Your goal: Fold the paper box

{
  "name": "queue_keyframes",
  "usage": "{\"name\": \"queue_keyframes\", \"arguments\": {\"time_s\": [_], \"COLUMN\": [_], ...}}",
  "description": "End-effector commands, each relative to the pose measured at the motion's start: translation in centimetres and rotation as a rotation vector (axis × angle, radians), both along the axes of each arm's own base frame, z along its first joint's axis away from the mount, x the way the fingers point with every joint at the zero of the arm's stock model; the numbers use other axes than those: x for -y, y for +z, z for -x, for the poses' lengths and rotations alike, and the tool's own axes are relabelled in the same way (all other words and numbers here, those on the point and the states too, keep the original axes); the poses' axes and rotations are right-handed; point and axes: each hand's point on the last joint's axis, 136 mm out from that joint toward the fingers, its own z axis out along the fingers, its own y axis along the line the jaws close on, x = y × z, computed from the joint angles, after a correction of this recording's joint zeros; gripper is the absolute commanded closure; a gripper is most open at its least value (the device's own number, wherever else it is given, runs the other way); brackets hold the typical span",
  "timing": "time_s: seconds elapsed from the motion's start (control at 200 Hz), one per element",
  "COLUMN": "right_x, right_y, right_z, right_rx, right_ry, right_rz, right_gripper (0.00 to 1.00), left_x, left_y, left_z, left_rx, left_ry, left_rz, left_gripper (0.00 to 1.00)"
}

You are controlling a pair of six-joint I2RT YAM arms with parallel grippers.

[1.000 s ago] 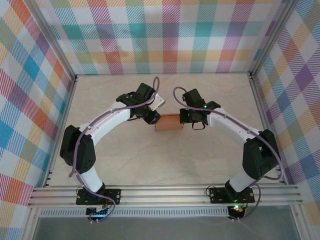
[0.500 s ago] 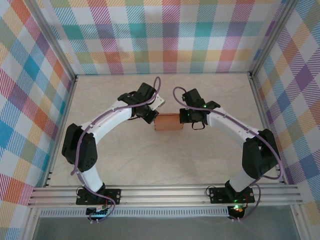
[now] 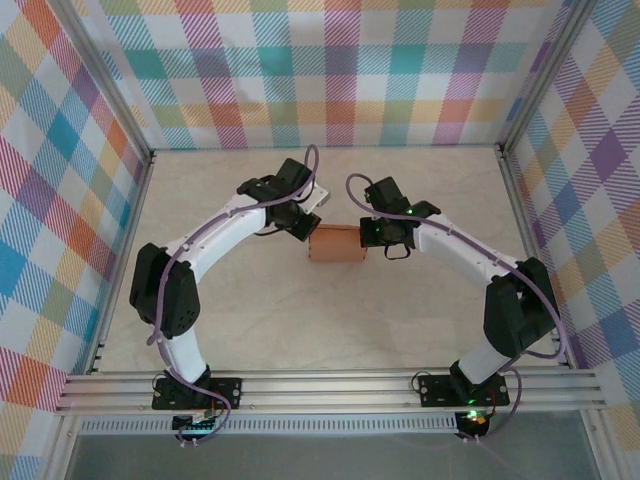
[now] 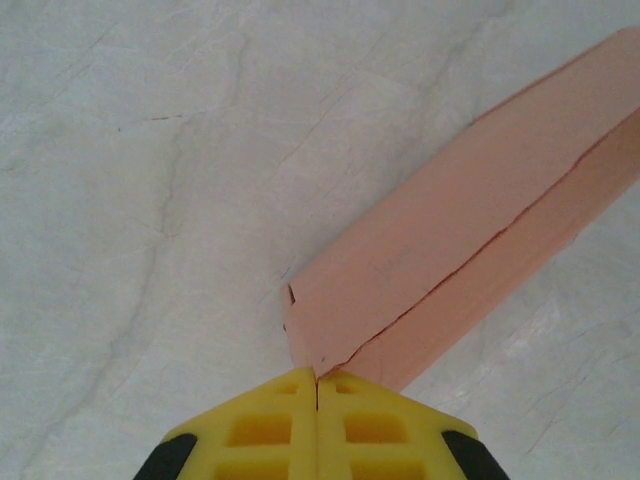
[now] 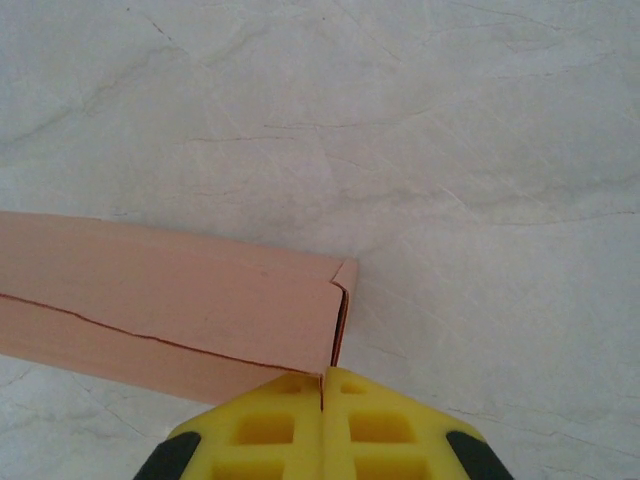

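Left hand (image 4: 316, 380) and right hand (image 5: 322, 378), each pinched shut on an end corner of the paper box (image 3: 336, 244), could tear the thin card by pulling apart.

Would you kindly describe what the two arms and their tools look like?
The left arm and right arm have white links, black joints and purple cables. The left tool and right tool have yellow fingers with square recesses.
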Motion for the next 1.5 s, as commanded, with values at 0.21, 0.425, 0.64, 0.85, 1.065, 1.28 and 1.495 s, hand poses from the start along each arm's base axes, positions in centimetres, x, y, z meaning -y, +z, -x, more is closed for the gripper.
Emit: {"name": "queue_keyframes", "arguments": {"time_s": [0.21,0.425,0.64,0.85,1.065,1.28,1.495], "right_x": [-1.0,-1.3,-1.4,-1.5,-1.4,-1.5,-1.7], "right_y": [0.1,-0.1,-0.1,-0.1,-0.3,-0.8,-1.2], "right_z": [0.0,0.0,0.0,0.0,0.0,0.0,0.0], "right_rx": [-0.013,-0.017,-0.018,-0.017,-0.020,-0.006,0.025], "right_ry": [0.044,0.053,0.054,0.053,0.047,0.029,0.022], "right_rz": [0.010,0.018,0.017,0.017,0.015,-0.009,-0.053], "right_gripper": [1.00,1.00,1.00,1.00,1.00,1.00,1.00], "left_x": [0.8,0.7,0.6,0.7,0.7,0.2,0.3], "left_y": [0.0,1.1,0.3,-0.3,-1.1,-2.4,-3.6], "left_z": [-0.3,-1.3,-1.6,-1.5,-1.3,-0.4,0.6], "left_rx": [-0.155,-0.244,-0.311,-0.329,-0.345,-0.276,-0.221], "left_ry": [0.147,0.250,0.333,0.343,0.338,0.290,0.263], "left_rz": [0.148,0.280,0.309,0.315,0.308,0.294,0.330], "left_gripper": [1.00,1.00,1.00,1.00,1.00,1.00,1.00]}}
